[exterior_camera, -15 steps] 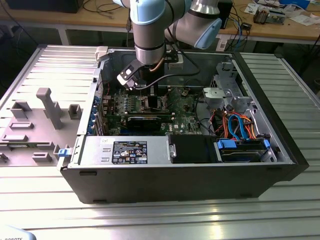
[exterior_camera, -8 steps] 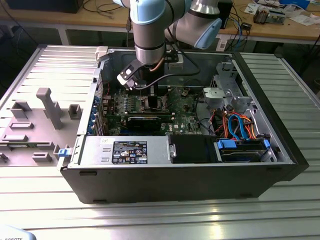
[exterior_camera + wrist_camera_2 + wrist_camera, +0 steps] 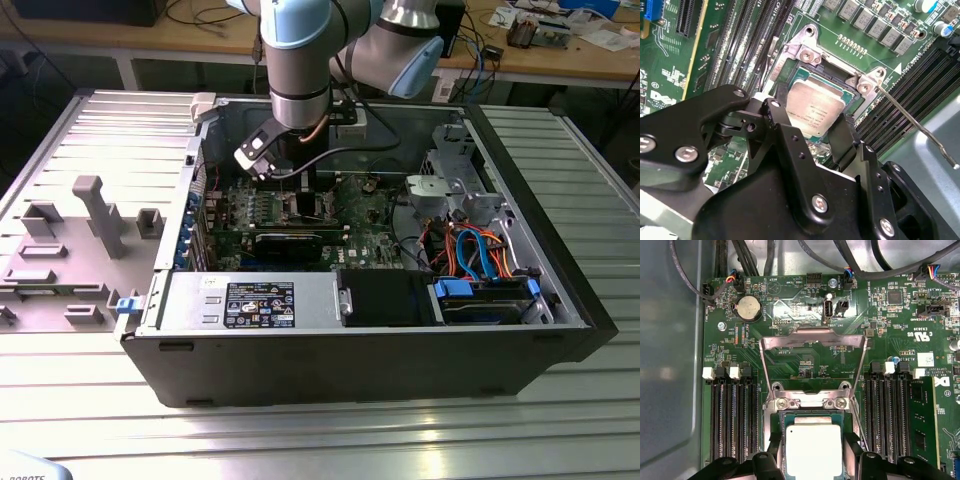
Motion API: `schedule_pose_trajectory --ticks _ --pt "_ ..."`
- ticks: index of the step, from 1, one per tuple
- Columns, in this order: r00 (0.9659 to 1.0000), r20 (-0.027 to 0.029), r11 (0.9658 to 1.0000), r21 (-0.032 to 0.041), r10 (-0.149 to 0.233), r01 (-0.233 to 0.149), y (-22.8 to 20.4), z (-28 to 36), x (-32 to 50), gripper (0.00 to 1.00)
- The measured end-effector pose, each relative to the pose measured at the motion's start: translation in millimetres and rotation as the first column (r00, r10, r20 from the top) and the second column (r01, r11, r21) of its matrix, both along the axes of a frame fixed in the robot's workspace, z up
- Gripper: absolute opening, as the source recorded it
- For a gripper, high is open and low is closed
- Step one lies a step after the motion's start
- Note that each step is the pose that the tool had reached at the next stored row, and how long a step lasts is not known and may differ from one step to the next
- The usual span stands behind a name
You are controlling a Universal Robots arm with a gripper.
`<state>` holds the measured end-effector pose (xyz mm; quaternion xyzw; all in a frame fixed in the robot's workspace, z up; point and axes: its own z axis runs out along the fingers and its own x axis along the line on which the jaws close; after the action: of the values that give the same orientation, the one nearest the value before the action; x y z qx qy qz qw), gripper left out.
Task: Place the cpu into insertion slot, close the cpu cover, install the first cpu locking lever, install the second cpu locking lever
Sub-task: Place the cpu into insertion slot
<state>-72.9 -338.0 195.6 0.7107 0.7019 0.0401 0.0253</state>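
Scene: green board (image 3: 790, 305) lies under everything. The cpu cover (image 3: 812, 340) stands flipped open just beyond insertion slot (image 3: 807, 402). The gripper (image 3: 813, 460) hangs straight over slot, fingers (image 3: 852, 450) narrow and apparently clamped on two opp. edges of cpu (image 3: 815, 112). Cpu is over slot centre, edges approx. parallel w/ rim; seated or not, can't tell.

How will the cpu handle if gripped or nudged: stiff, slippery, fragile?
Likely stiff: the cpu is a flat square with a metal top. Probably slick, as that top looks smooth and shiny. Thin and flat, so it shouldn't roll; its green edge may be delicate.
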Motion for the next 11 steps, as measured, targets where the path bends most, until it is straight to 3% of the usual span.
schedule_pose_trajectory --ticks 2,4,9,11 --pt "1.0000 0.0007 1.0000 0.0004 0.000 0.000 0.2 -0.3 0.2 0.63" --pt "1.0000 -0.0003 1.0000 -0.0009 0.000 0.000 -0.1 0.6 0.1 0.63" --pt "0.9999 -0.0115 1.0000 -0.0006 0.000 0.000 -0.1 5.4 0.4 0.63" --pt "0.9999 -0.0125 1.0000 -0.0004 0.000 0.000 -0.1 5.5 0.4 0.63"
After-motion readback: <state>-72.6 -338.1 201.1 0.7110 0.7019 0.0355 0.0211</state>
